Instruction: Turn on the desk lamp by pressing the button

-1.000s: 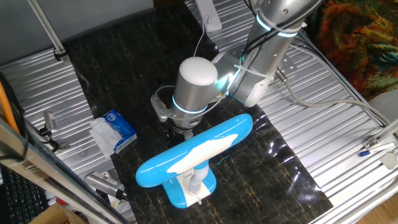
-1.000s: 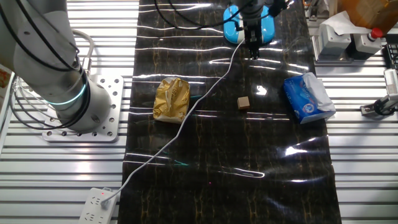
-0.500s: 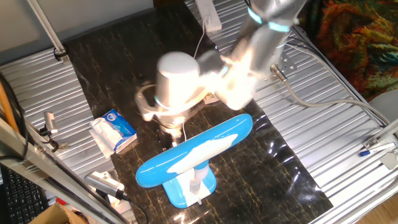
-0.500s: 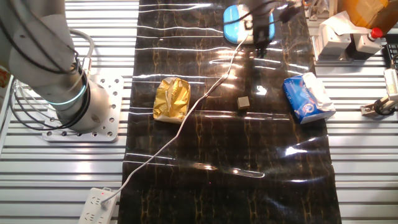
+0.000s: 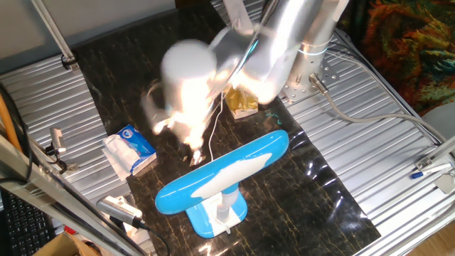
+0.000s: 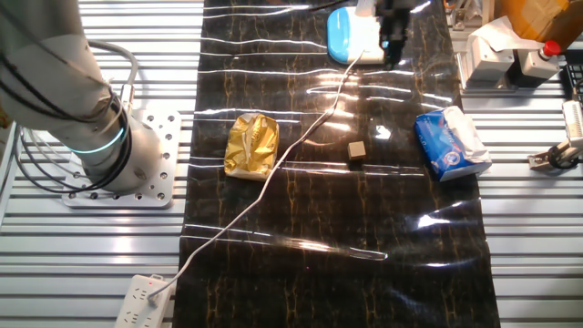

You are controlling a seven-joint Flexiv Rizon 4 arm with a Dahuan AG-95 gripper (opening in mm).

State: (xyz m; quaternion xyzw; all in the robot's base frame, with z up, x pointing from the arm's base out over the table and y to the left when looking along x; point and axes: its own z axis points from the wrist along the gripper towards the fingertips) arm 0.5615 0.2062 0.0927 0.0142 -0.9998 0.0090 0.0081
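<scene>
My arm: in one fixed view it comes down from the upper right of the frame, and my wrist sits upper centre-left, smeared by motion blur.
My gripper [image 5: 193, 153]: it hangs below the wrist, just above and left of the lamp head; in the other fixed view my gripper [image 6: 392, 50] is a dark shape at the top edge, at the right side of the lamp base.
My fingers: too blurred in one view and too small in the other; I cannot tell whether they are open or closed, or whether they touch anything.
Desk lamp [image 5: 220, 176]: it stands on the dark mat [image 5: 142, 85], lower centre in one fixed view; in the other, the desk lamp [image 6: 351, 35] is at the top centre.
Lamp axis: the long oval head runs from lower left to upper right of the frame, its blue-and-white top facing up; the base lies under its lower left half.
Cord [image 6: 273, 173]: thin and white, running from the lamp diagonally down to a power strip [image 6: 141, 301] at lower left.
Hidden: the lamp's button is not discernible; the lamp is cut off by the top edge in the other fixed view.
Nearby: a gold packet [image 6: 252, 144], a small brown cube [image 6: 357, 150] and a blue tissue pack [image 6: 451, 141] lie on the mat.
</scene>
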